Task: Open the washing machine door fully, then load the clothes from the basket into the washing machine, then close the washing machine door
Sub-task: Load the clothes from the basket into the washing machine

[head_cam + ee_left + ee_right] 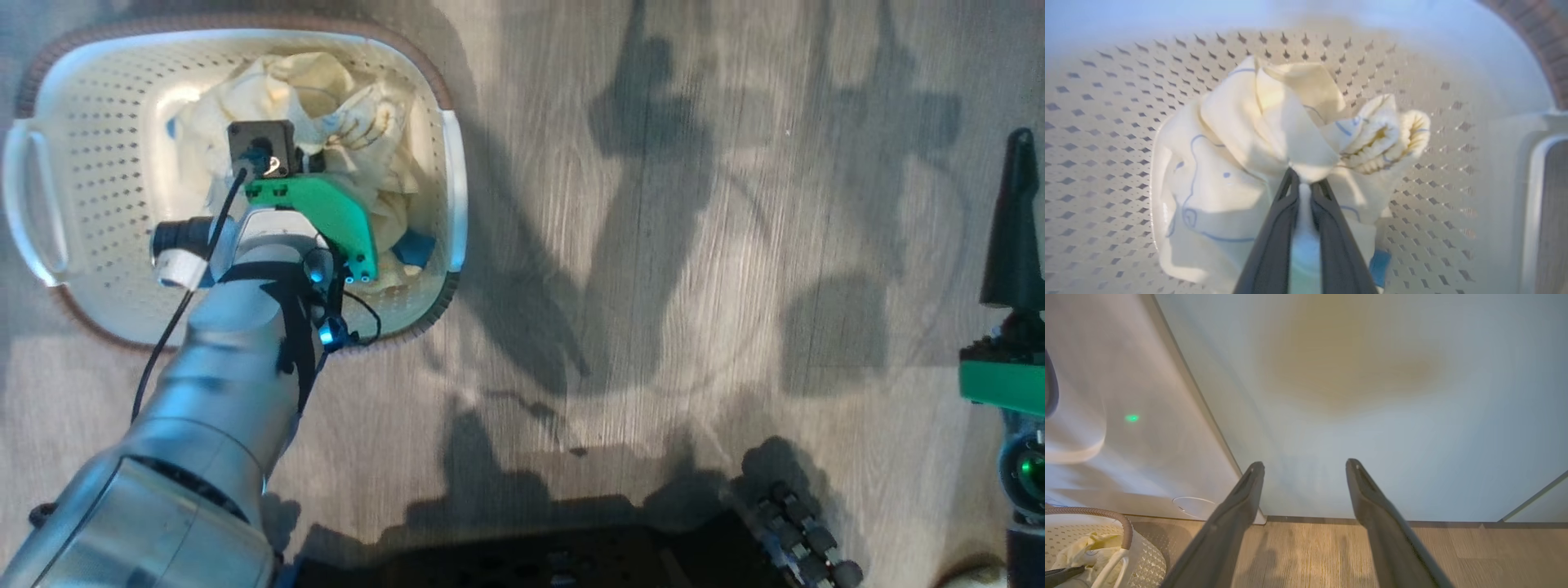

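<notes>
The cream basket stands on the floor at the upper left of the head view. My left arm reaches down into it from above. Inside lie the clothes, pale cream-yellow with a bit of blue. In the left wrist view my left gripper is shut on a bunched fold of the cream clothes, just above the perforated basket wall. My right gripper stands open and holds nothing. The washing machine shows as a white front at the left of the right wrist view. Its door is mostly out of view.
A pale green cabinet front faces the right gripper, just above the wood floor. One right finger rises at the head view's right edge. My dark base lies along the bottom. The basket also shows at the right wrist view's lower left.
</notes>
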Controlling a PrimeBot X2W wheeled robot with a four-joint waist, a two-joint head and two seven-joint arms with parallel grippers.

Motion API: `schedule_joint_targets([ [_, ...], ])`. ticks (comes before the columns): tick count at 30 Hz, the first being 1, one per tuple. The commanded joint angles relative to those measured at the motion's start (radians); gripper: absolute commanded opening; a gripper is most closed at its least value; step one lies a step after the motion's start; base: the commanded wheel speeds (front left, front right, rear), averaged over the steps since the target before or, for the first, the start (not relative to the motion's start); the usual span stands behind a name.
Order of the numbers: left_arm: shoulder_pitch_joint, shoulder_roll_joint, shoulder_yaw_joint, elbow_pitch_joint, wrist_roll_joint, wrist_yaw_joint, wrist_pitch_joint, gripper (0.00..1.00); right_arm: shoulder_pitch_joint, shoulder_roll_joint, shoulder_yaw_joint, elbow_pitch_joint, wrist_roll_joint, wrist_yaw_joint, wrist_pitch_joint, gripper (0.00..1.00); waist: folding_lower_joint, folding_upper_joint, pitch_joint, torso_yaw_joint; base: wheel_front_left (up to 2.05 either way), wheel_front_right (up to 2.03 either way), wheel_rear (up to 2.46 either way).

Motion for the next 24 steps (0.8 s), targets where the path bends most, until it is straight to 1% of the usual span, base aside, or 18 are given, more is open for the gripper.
schedule_joint_targets([
  [1,0.038,0.019,0.008,-0.003,0.003,0.000,-0.029,0.00,0.032,-0.012,0.005,-0.025,-0.001,-0.003,-0.007,1.00,0.0000,0.0000,-0.024,0.015,0.00,0.00,0.00],
  [5,0.044,0.016,0.014,-0.019,0.003,0.009,-0.074,0.00,0.037,-0.011,-0.001,-0.024,-0.008,-0.003,-0.007,1.00,0.0000,0.0000,-0.070,0.030,0.00,0.00,0.00],
  [9,0.065,0.020,0.030,-0.079,0.009,0.021,-0.089,0.00,0.047,-0.011,-0.007,-0.027,-0.014,-0.003,-0.007,1.00,0.0000,0.0000,-0.121,0.044,0.00,0.00,0.00],
  [16,0.176,0.056,0.108,-0.329,0.087,0.085,-0.090,0.00,0.071,-0.011,-0.021,-0.017,-0.025,-0.003,-0.007,1.00,0.0000,0.0000,-0.211,0.061,0.00,0.00,0.00],
  [21,0.279,0.069,0.175,-0.497,0.161,0.118,-0.090,0.00,0.102,-0.010,-0.029,-0.013,-0.037,-0.003,-0.007,1.00,0.0000,0.0000,-0.282,0.074,0.00,0.00,0.00],
  [22,0.320,0.072,0.199,-0.556,0.192,0.130,-0.090,0.00,0.116,-0.010,-0.032,-0.010,-0.043,-0.003,-0.007,1.00,0.0000,0.0000,-0.311,0.079,0.00,0.00,0.00],
  [24,0.361,0.074,0.219,-0.611,0.222,0.138,-0.090,0.00,0.128,-0.010,-0.034,-0.009,-0.048,-0.003,-0.007,1.00,0.0000,0.0000,-0.340,0.085,0.00,0.00,0.00],
])
